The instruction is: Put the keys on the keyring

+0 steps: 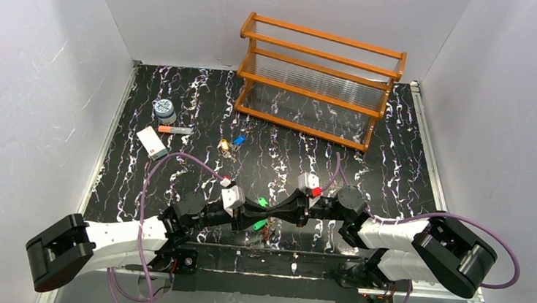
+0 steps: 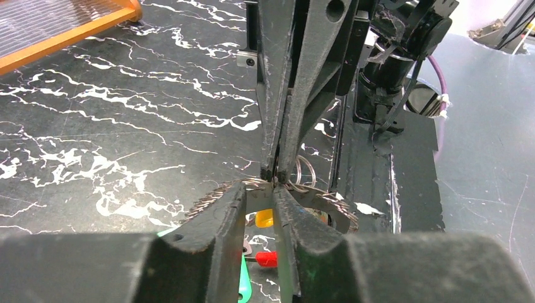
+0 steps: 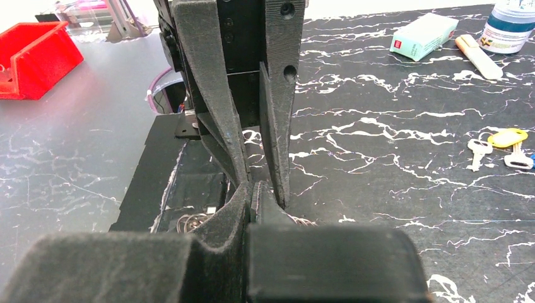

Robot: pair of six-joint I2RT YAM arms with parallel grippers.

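At the upper left of the top view, the jar (image 1: 164, 107), the stick (image 1: 174, 129) and the white card (image 1: 151, 142) lie well apart from the work. Two loose keys (image 1: 232, 143), with yellow and blue heads, lie left of centre, in front of the wooden rack (image 1: 321, 83).

Low in the centre, the left gripper (image 1: 260, 213) meets the right gripper (image 1: 279, 212) tip to tip, with a green-headed key (image 1: 257, 225) just below them.

The left fingers (image 2: 214, 227) stand narrow, with grey metal in the gap; I cannot tell if they pinch it. The right fingers are pressed together and seem to pinch the keyring (image 2: 304, 173), which stands upright just right of their tips.

I judge the next move runs across this small gap toward the ring. The left arm is nearer, and the crowded fingertips are the obstacle.
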